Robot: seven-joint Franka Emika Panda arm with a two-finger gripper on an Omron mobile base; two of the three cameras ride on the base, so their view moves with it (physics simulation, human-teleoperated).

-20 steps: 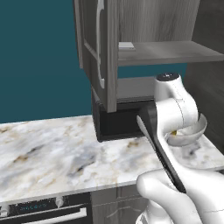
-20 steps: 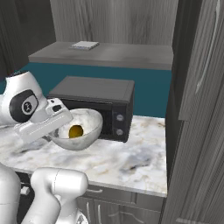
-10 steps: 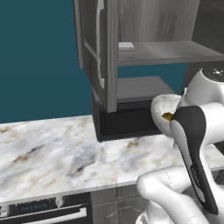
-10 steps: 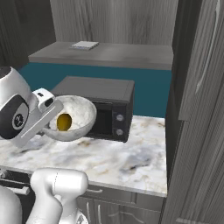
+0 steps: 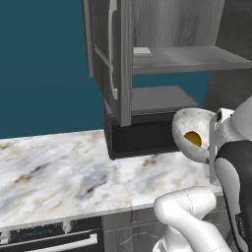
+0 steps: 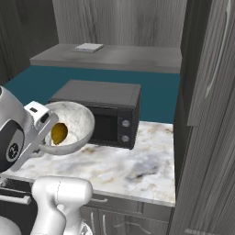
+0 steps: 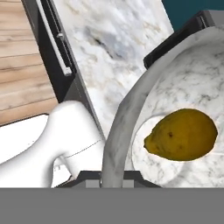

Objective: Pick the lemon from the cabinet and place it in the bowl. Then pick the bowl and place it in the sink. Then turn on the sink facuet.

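The white speckled bowl [image 5: 191,129] [image 6: 77,120] hangs above the counter, tipped steeply on its side. The yellow-orange lemon [image 5: 193,139] [image 6: 58,133] [image 7: 181,134] rests inside it against the lower wall. My gripper [image 5: 214,143] [image 6: 42,125] [image 7: 111,177] is shut on the bowl's rim [image 7: 114,131], in front of the microwave. The grey cabinet [image 5: 162,54] [image 6: 114,56] stands open above, with its door [image 5: 110,54] swung out. The sink and the sink faucet are out of view.
A black microwave [image 5: 140,135] [image 6: 108,108] sits on the marble counter [image 5: 64,172] [image 6: 128,167] under the cabinet. A small flat white item [image 5: 142,50] [image 6: 89,47] lies on the shelf. An oven front [image 5: 49,238] with a bar handle [image 7: 54,39] is below the counter edge.
My gripper stayed closed on the bowl's rim. The arm then raised the bowl off the counter and tipped it further onto its side, the lemon staying inside.
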